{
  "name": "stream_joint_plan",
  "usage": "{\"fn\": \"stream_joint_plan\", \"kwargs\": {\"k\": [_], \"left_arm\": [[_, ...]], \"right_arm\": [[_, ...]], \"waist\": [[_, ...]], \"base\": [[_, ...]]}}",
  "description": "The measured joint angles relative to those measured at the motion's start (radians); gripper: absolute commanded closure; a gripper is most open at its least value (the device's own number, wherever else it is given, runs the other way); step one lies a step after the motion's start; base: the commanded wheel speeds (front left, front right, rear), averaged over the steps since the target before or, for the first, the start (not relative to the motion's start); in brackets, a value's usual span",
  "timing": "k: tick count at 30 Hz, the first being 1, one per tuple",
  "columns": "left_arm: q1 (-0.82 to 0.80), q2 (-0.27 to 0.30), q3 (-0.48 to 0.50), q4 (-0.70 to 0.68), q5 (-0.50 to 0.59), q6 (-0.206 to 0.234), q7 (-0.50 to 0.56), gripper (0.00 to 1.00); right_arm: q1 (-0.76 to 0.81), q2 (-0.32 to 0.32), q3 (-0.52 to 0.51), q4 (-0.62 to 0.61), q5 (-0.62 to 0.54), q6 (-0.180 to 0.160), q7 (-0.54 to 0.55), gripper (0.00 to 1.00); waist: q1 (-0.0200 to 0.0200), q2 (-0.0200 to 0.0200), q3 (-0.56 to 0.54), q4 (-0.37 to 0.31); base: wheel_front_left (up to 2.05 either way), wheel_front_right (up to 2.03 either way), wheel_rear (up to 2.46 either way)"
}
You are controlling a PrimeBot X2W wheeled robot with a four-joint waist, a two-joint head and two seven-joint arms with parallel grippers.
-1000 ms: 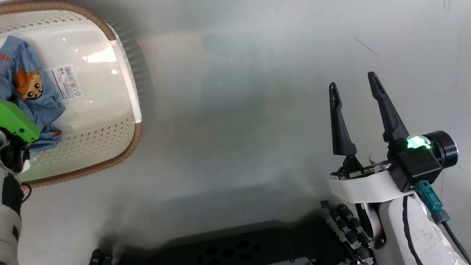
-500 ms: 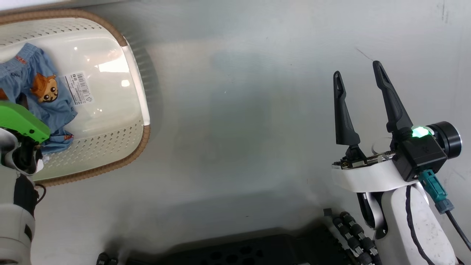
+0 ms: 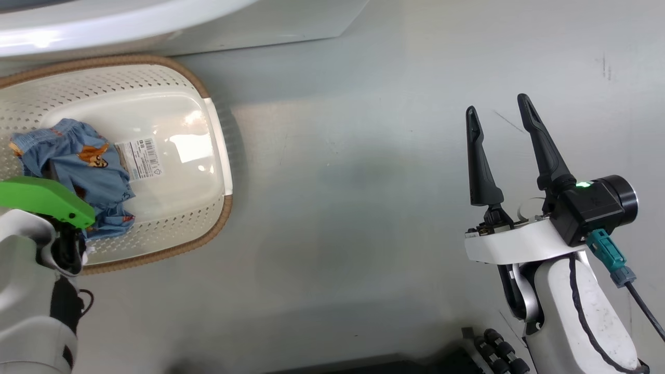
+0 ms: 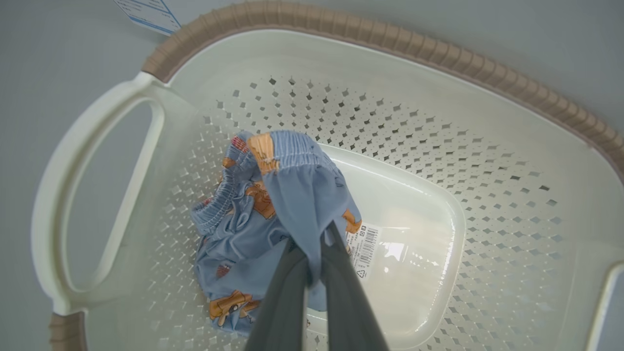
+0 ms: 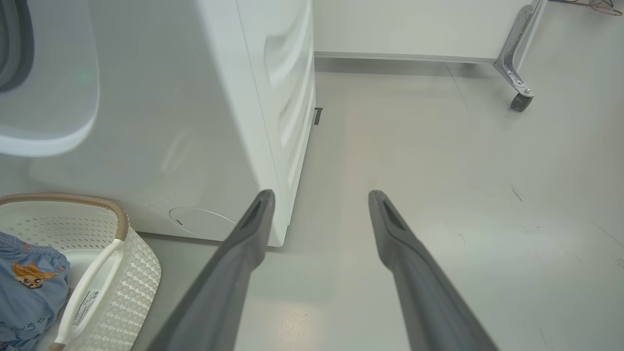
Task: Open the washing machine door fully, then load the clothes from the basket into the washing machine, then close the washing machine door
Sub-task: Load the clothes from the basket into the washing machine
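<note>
The cream-white basket (image 3: pixel 218 156) with its brown rim stands on the floor at the left, just below the white washing machine (image 3: pixel 104 26). Light blue clothes (image 4: pixel 273 204) printed with brown animals hang bunched over the basket's floor, and my left gripper (image 4: pixel 314 239) is shut on a fold of them. My right gripper (image 3: pixel 499 111) hovers open and empty over bare floor at the right. The right wrist view has the washing machine (image 5: pixel 195 122) ahead and the basket (image 5: pixel 122 263) at lower left. Whether the rounded white shape (image 5: pixel 48 97) is the washing machine door I cannot tell.
Grey floor (image 3: pixel 353 182) stretches open between the basket and my right arm. A metal leg with a caster (image 5: pixel 519 100) stands far right beside a white wall. My dark base (image 3: pixel 499 348) shows at the bottom edge.
The camera has tilted, so the basket sits lower in the picture and the machine's edge has come in at the top. The blue garment is more bunched in my shut left gripper.
</note>
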State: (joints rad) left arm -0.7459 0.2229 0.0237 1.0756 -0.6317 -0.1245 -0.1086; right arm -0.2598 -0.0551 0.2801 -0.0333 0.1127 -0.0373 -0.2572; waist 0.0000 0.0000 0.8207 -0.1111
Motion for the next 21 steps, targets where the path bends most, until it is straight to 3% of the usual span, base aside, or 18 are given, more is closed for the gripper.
{"fn": "stream_joint_plan", "kwargs": {"k": [10,21], "left_arm": [[0.110,-0.083,-0.069,-0.110,-0.064,0.000,-0.053,1.00],[0.266,-0.105,-0.129,-0.193,-0.095,-0.003,-0.119,1.00]], "right_arm": [[0.010,0.000,-0.025,0.040,0.011,0.010,0.000,0.00],[0.102,0.000,-0.058,0.084,0.010,0.042,0.000,0.00]], "waist": [[0.0000,0.0000,-0.134,0.011],[0.0000,0.0000,-0.304,0.042]], "base": [[0.00,0.00,0.00],[0.00,0.00,0.00]]}}
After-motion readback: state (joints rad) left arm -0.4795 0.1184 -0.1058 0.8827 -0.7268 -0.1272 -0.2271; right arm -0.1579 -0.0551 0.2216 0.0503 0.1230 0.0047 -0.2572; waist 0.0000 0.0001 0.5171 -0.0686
